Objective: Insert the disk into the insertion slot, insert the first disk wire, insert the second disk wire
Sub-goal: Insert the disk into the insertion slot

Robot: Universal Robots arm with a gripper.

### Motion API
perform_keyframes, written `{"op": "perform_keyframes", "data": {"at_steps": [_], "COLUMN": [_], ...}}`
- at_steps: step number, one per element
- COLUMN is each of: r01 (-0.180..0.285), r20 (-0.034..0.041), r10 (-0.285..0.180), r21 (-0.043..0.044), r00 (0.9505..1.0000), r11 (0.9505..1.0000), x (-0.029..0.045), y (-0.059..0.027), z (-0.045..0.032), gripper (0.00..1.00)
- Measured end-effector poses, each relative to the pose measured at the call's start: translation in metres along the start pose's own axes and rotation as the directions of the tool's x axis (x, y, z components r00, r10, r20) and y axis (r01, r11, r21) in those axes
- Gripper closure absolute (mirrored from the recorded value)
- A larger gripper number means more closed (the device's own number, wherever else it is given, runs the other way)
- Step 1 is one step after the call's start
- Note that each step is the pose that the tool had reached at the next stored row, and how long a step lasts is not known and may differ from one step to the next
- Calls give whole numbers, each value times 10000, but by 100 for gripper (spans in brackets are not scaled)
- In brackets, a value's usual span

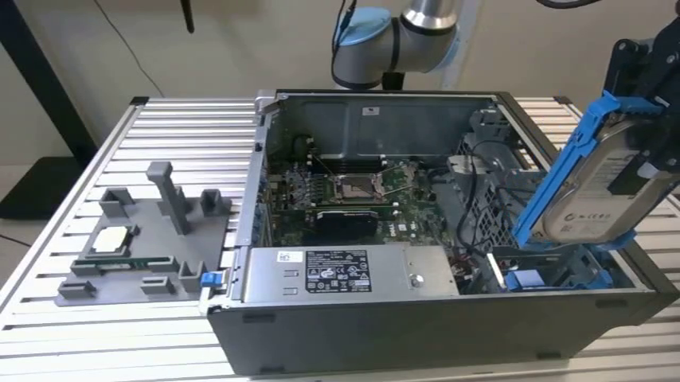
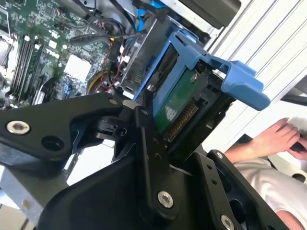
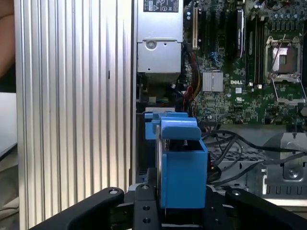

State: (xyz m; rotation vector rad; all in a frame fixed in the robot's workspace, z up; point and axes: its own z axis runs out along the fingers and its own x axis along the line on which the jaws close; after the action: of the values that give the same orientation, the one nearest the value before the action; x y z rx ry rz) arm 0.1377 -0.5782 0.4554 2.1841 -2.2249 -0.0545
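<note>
My gripper (image 1: 646, 155) is shut on the disk (image 1: 603, 189), a silver-grey drive with a white label clipped in a bright blue carrier (image 1: 561, 163). The disk hangs tilted, nearly on edge, over the case's front corner on the exterior view's right. Just below its lower end lies the insertion slot (image 1: 563, 272), a grey metal bay with blue tabs. In the second wrist view the black fingers (image 2: 144, 125) clamp the disk (image 2: 178, 104) across its green underside. In the first wrist view the blue carrier (image 3: 181, 167) stands between the jaws of the gripper (image 3: 180, 207). Black disk wires (image 1: 476, 199) trail inside the case.
The open computer case (image 1: 425, 334) sits on a slatted aluminium table (image 1: 170, 119). Inside are the motherboard (image 1: 356, 191) and a grey power-supply box (image 1: 351, 272). A grey fixture (image 1: 143, 239) with small parts stands at the exterior view's left. A person's hand (image 2: 274, 139) rests on the near side of the case, outside the exterior view.
</note>
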Motion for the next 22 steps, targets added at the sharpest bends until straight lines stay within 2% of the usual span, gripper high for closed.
{"op": "perform_keyframes", "data": {"at_steps": [2,3,22], "r01": [13,16,28], "r20": [170,225,244], "r10": [-13,-16,-28], "r21": [-3,-4,-4], "r00": [9999,9997,9997], "r11": [10000,10000,10000], "x": [0,-1,12], "y": [-1,-1,-16], "z": [13,28,371], "gripper": [100,100,100]}}
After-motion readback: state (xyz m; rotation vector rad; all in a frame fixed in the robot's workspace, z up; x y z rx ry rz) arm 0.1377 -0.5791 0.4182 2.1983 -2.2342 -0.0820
